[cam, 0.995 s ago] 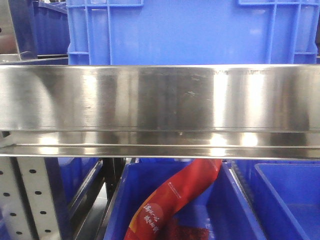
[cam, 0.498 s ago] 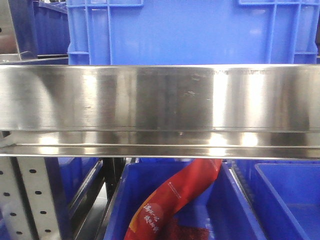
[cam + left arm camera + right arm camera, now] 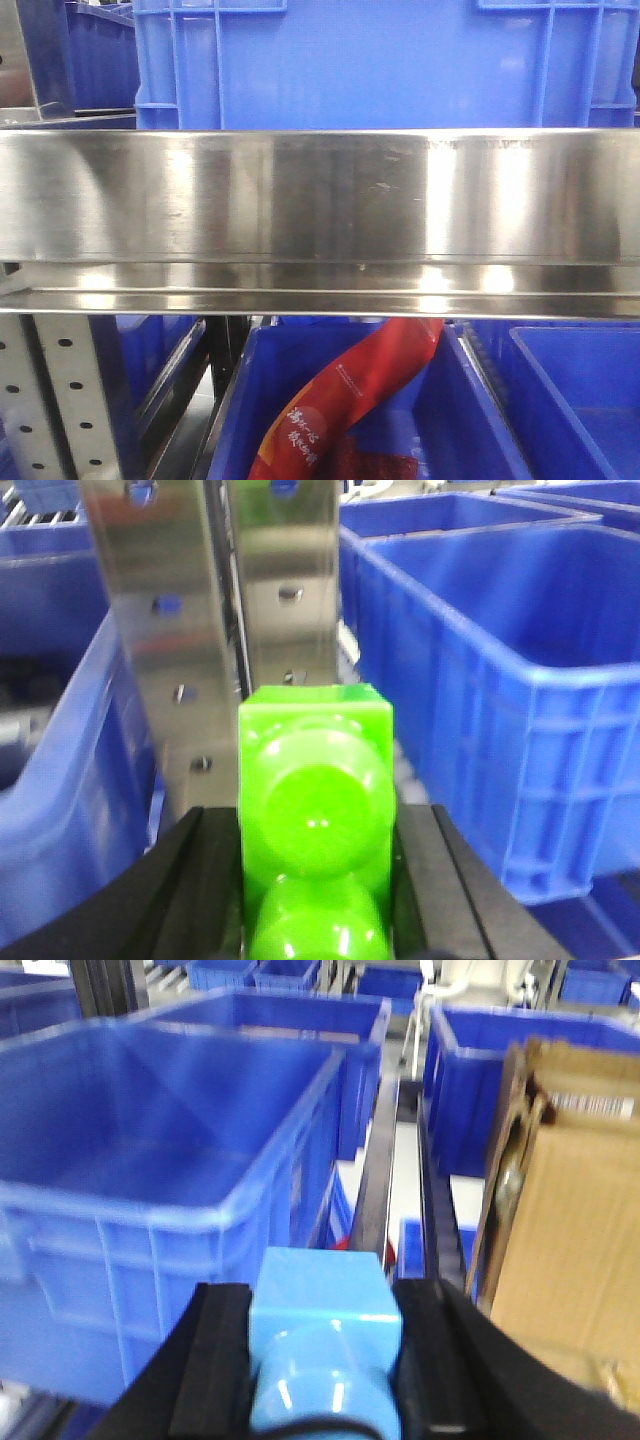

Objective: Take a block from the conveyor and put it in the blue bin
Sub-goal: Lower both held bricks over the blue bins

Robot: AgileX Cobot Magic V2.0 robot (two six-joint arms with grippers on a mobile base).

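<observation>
In the left wrist view, the bright green block (image 3: 315, 780) with round studs is pinched between the black fingers of my left gripper (image 3: 316, 830), which is shut on it. It hangs in front of a steel upright, beside a large blue bin (image 3: 500, 680) on the right. In the right wrist view, my right gripper (image 3: 325, 1310) is shut on a light blue block (image 3: 322, 1285), next to the same large blue bin (image 3: 170, 1140) at the left. The conveyor is out of view.
A perforated steel upright (image 3: 200, 630) stands just behind the green block. A cardboard box (image 3: 570, 1230) fills the right. The front view shows a steel shelf beam (image 3: 320, 200), a blue crate (image 3: 380, 60) above and a red package (image 3: 350, 390) in a bin below.
</observation>
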